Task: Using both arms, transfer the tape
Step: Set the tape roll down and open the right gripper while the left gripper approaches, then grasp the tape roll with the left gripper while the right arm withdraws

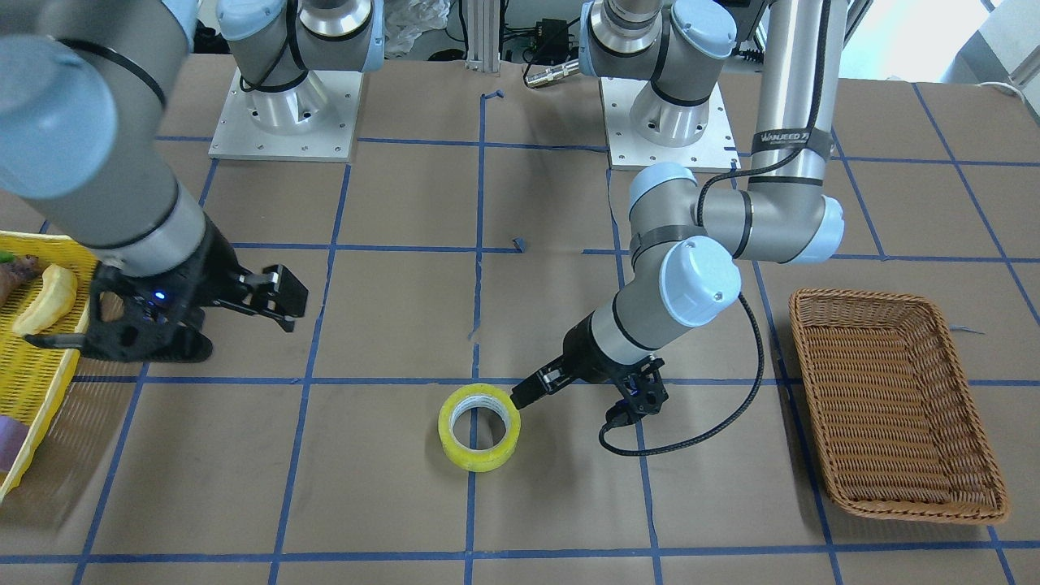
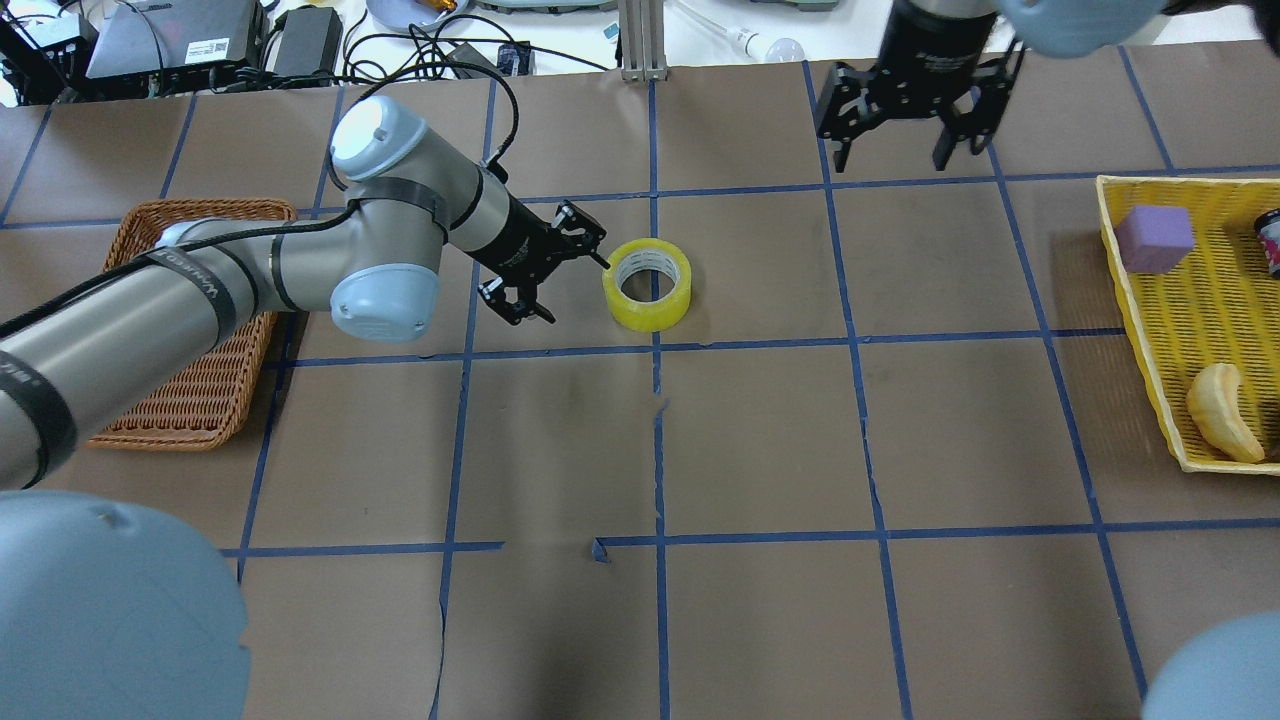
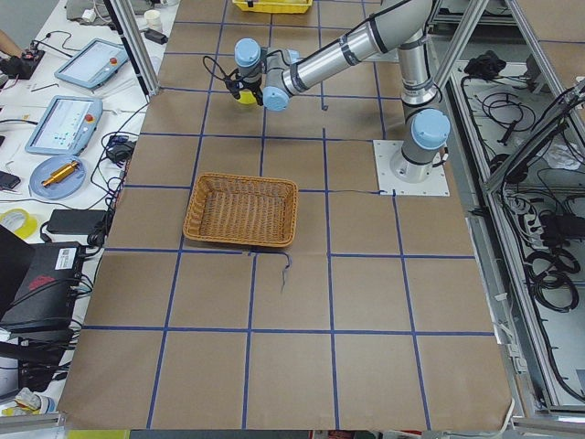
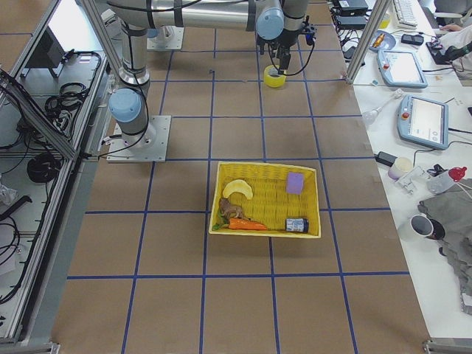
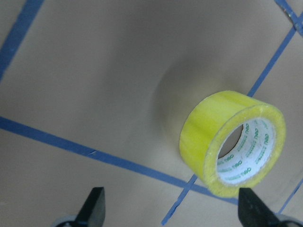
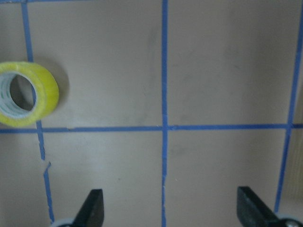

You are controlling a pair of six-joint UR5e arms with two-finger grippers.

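Observation:
The yellow tape roll (image 2: 648, 284) lies flat on the brown table, its white core facing up; it also shows in the front view (image 1: 479, 426). My left gripper (image 2: 577, 291) is open, low and just left of the roll, one fingertip (image 2: 601, 262) at its rim. In the left wrist view the roll (image 5: 232, 142) lies ahead and to the right of the open gripper (image 5: 173, 213). My right gripper (image 2: 890, 155) is open and empty, well beyond and right of the roll. The right wrist view shows the roll (image 6: 26, 92) far off to the left.
A brown wicker basket (image 2: 210, 207) sits under my left arm. A yellow basket (image 2: 1120, 260) at the right holds a banana (image 2: 1222, 412) and a purple block (image 2: 1155, 238). Blue tape lines grid the table.

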